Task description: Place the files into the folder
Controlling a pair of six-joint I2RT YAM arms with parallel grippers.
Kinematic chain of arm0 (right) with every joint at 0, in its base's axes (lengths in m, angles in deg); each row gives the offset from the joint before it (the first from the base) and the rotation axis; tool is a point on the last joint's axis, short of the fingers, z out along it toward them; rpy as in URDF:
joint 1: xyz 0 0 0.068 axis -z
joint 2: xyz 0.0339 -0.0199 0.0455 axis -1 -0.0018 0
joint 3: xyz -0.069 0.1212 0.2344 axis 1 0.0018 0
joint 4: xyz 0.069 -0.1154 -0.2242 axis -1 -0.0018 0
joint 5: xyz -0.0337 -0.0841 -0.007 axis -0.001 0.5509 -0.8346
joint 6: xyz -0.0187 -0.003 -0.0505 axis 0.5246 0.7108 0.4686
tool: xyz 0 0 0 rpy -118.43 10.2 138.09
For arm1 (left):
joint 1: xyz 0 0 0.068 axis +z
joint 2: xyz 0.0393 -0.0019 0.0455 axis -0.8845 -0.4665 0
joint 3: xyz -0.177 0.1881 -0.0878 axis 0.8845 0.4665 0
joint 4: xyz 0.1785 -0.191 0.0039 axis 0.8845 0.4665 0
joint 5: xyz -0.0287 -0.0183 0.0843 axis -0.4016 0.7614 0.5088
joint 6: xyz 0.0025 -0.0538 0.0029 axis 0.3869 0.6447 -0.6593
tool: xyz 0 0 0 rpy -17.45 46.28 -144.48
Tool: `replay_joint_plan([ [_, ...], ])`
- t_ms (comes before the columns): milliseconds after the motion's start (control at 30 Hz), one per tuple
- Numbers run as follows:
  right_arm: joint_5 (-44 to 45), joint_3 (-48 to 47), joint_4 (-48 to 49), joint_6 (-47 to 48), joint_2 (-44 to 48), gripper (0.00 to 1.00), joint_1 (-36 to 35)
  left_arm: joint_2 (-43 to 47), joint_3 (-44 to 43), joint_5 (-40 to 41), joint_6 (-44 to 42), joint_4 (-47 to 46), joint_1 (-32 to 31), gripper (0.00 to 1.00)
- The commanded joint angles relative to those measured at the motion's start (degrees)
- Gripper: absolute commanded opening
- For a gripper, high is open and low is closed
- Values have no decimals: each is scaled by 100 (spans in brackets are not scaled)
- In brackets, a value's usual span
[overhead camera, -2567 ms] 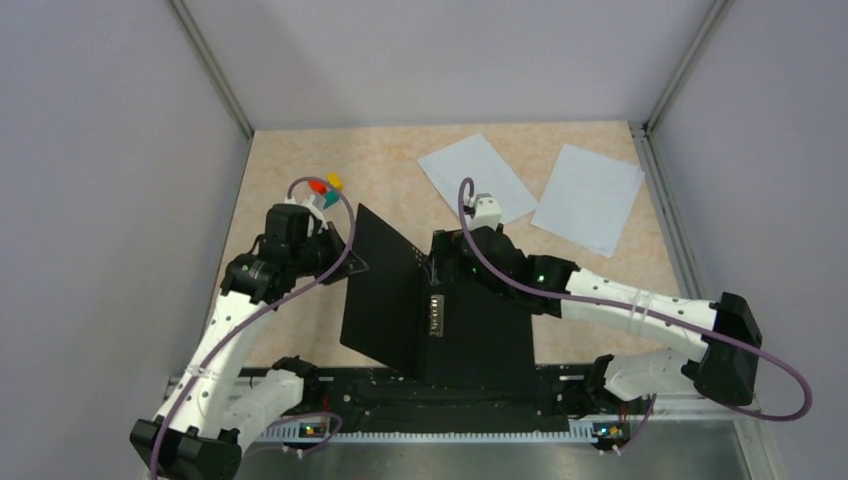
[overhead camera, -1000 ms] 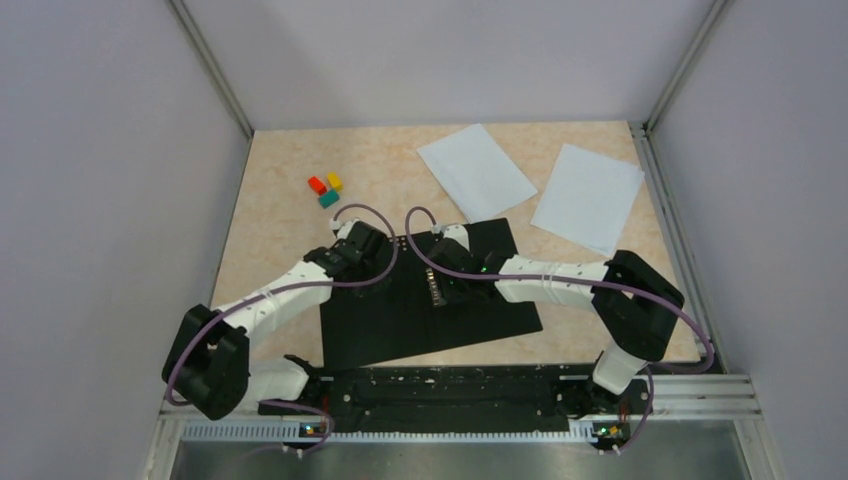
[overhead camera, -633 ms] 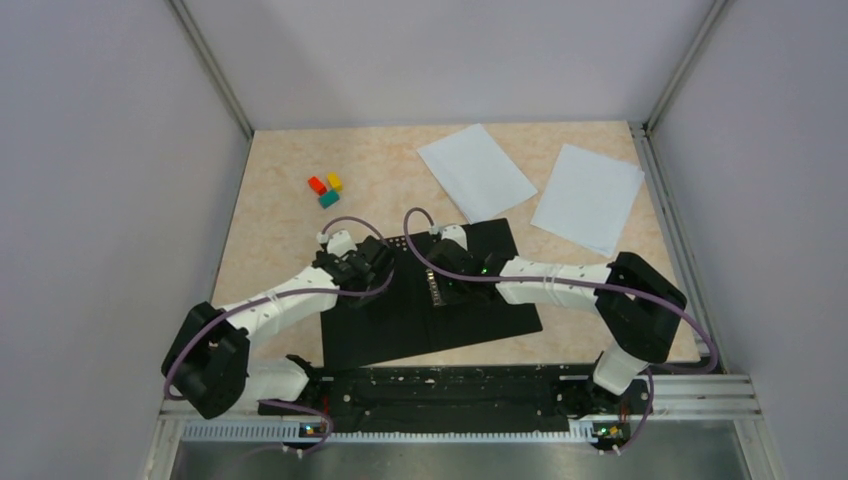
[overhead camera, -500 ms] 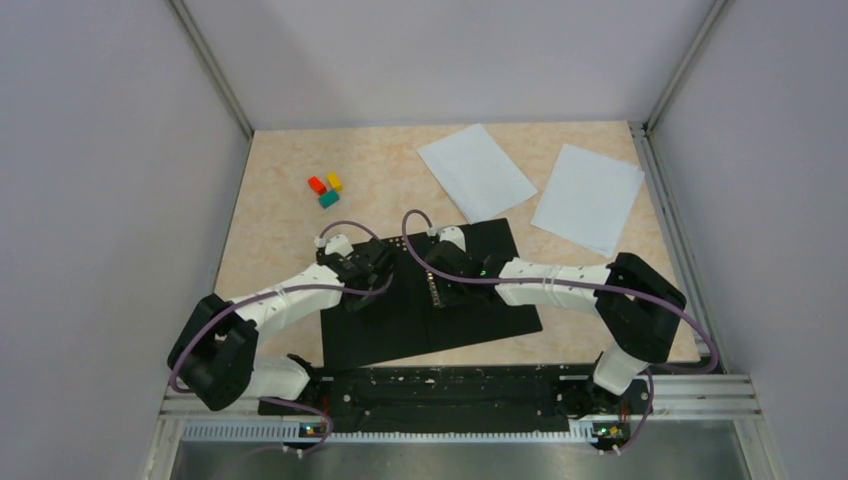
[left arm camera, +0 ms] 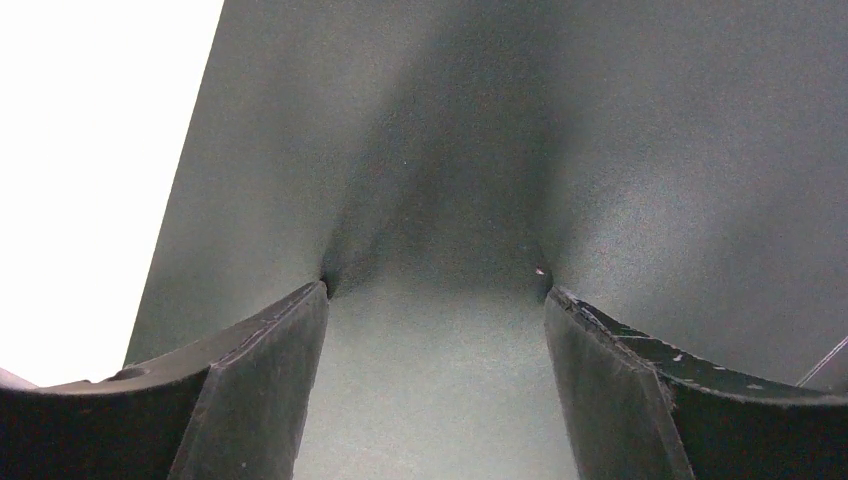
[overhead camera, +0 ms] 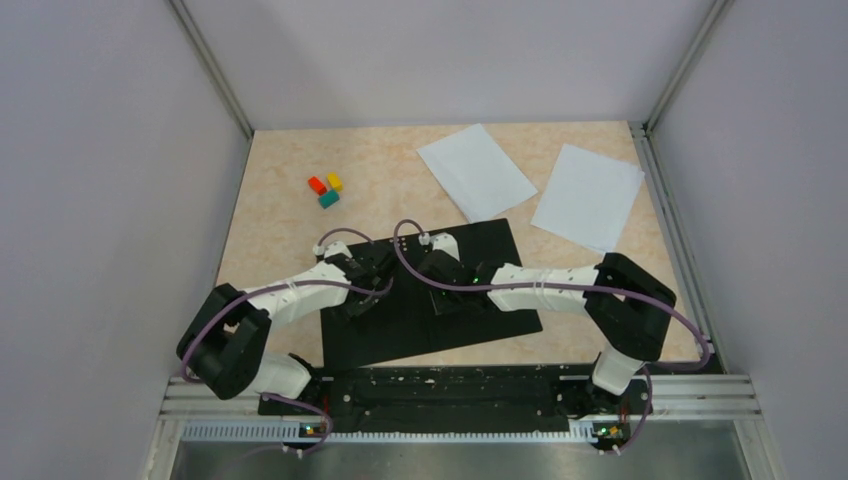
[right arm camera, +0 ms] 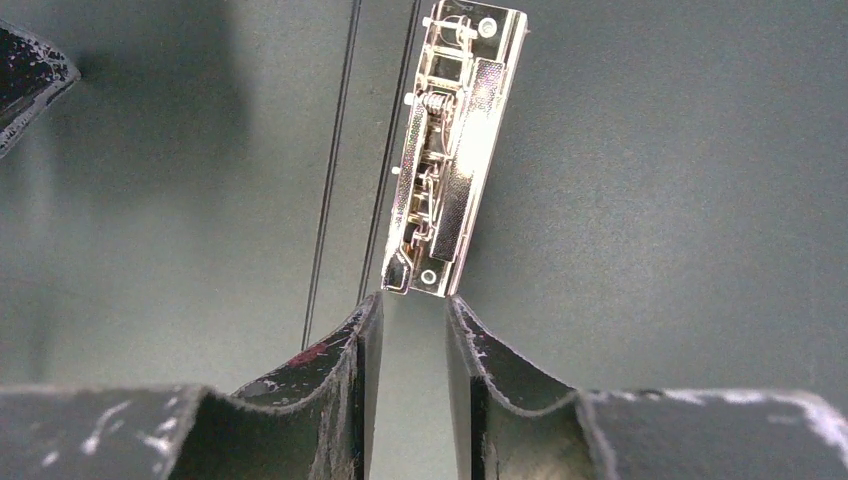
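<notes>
Over the open folder (overhead camera: 450,335) the left gripper (left arm camera: 435,290) gapes wide, the right gripper (right arm camera: 412,300) narrowly parted, empty, at its clip's (right arm camera: 450,150) end.

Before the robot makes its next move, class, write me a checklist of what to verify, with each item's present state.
1. Folder open flat, black inside up: ok.
2. Files inside folder: not ok; first file and second file lie outside it.
3. Left end effector open, empty: ok.
4. Right end effector empty, jaws narrowly apart, at the clip: ok.
5. Clip raised to take paper: cannot tell.
</notes>
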Motion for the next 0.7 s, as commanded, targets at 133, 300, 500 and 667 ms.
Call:
replay_joint_plan([
  [133,300,-365,184,-131,-166,24,-167,-157,186,-226,219,-67,9,85],
  [300,358,-410,238,-154,-263,21,-193,-133,276,-298,227,-109,45,85],
  [500,661,-572,-30,-189,-437,16,-244,-49,347,-324,176,-119,142,85],
  [667,701,-600,-100,-208,-534,13,-279,4,411,-374,127,-151,231,85],
])
